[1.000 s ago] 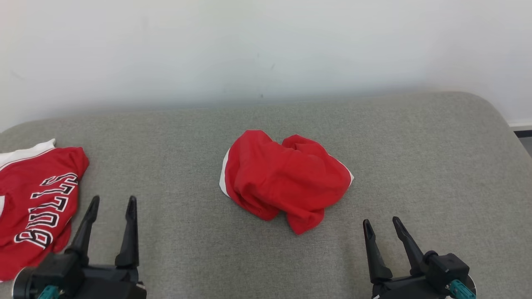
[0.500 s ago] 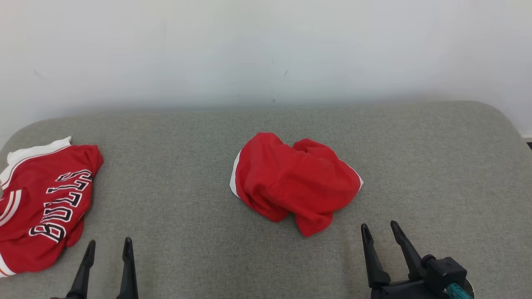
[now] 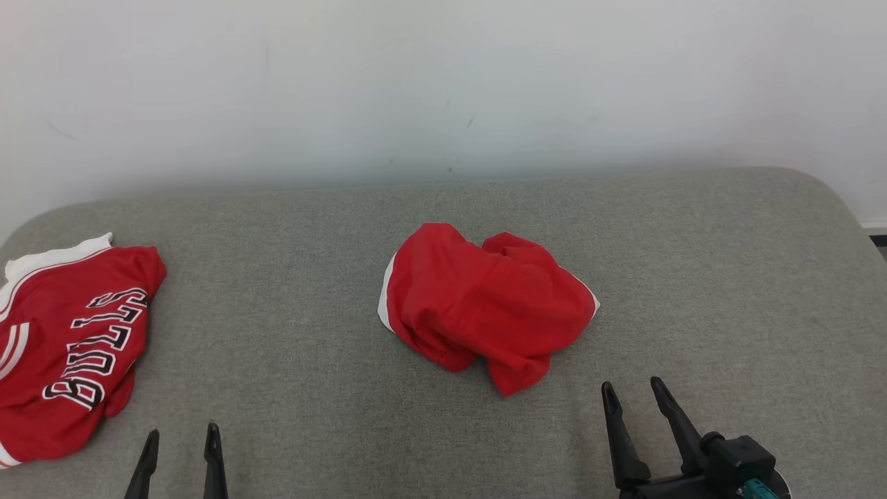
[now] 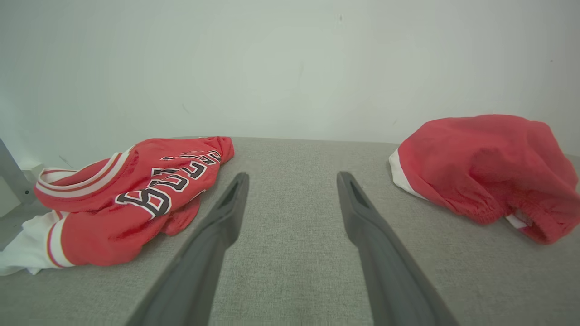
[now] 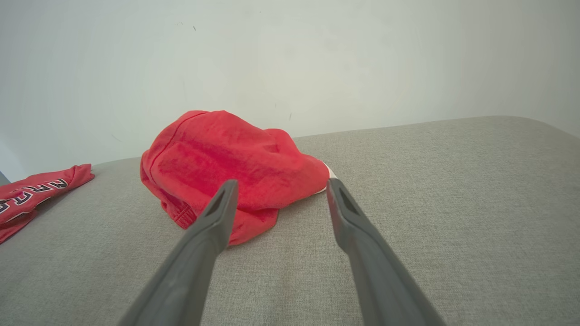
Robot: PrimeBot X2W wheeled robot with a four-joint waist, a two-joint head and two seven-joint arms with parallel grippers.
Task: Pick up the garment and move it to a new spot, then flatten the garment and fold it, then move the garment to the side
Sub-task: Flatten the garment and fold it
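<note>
Garment [image 3: 485, 305], red with a white strip along its left side, lies crumpled in a low heap about the middle of the cushion [image 3: 727, 277], roughly midway between the left and right edges. Folds bunch up at its top, and a lobe of cloth hangs toward the front edge. Nothing touches it.

The cushion is grey woven fabric with rounded back corners, and its back edge meets a pale wall [image 3: 443, 83].

A jersey [image 3: 69, 346] lies rumpled at the left edge, well apart from the garment. It is red with white trim and black letters outlined in white.

The left gripper [image 3: 181, 431] is at the front edge, toward the left front corner. Its two dark fingers point at the back edge and stand apart, released, with bare cushion between them. The jersey is just beside it on the left, not touching. In the left wrist view the jersey sits left of the fingers and the garment right of them.

The right gripper [image 3: 631, 383] is at the front edge, to the right of the garment's hanging lobe. Its jaws are spread and empty, with the tips near the garment but clear of it. In the right wrist view the garment lies ahead and slightly left of the fingers.
</note>
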